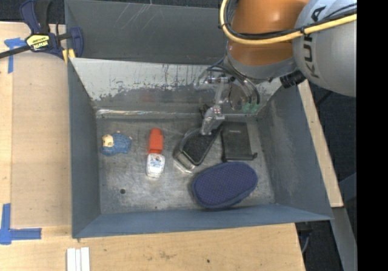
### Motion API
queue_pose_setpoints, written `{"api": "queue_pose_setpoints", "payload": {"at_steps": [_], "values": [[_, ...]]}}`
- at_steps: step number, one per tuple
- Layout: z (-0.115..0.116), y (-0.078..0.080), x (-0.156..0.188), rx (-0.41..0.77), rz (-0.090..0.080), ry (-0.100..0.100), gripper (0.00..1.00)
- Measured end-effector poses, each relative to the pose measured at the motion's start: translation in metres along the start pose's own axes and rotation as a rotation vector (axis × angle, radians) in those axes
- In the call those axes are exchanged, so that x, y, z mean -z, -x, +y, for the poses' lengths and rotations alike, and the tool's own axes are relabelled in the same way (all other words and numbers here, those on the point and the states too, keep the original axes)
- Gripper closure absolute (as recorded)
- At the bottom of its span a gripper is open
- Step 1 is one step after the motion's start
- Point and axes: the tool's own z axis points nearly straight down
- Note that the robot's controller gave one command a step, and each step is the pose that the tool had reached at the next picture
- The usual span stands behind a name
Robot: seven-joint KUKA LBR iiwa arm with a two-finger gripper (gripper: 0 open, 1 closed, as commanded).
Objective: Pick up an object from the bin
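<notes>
The grey metal bin (85, 142) is seen whole, with sloped walls and a dull, scratched floor. The arm's domed orange cover (267, 15) is seen at the upper right, and the wrist beneath it hides part of the back wall.

Five loose things are counted, one of each kind.
- The largest is a dark blue oval pad (224, 184) of woven texture, laid by the front wall.
- A flat black object with a silver rim (195, 148) is laid tilted at mid-floor, and its kind cannot be made out.
- The gripper (210, 123) is placed at the upper end of this rimmed object. Whether it is open or closed cannot be told, nor can contact be confirmed.
- A black rectangular block (236, 141) is set just right of the rimmed object.
- A white bottle with an orange cap (155, 153) is laid on its side to the left.
- A small blue toy (115, 143) with a pale face is noted nearest the left wall, and its form is unclear.
</notes>
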Motion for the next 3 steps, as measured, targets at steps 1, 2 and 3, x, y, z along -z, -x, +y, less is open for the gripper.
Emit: {"api": "queue_pose_setpoints", "payload": {"at_steps": [1,2,3], "values": [[-0.045,-0.009,-0.125,0.125,-0.003,-0.001,0.0],[-0.046,-0.01,-0.126,0.124,0.002,-0.001,1.0],[-0.057,-0.017,0.02,0.157,0.0,-0.002,1.0]]}}
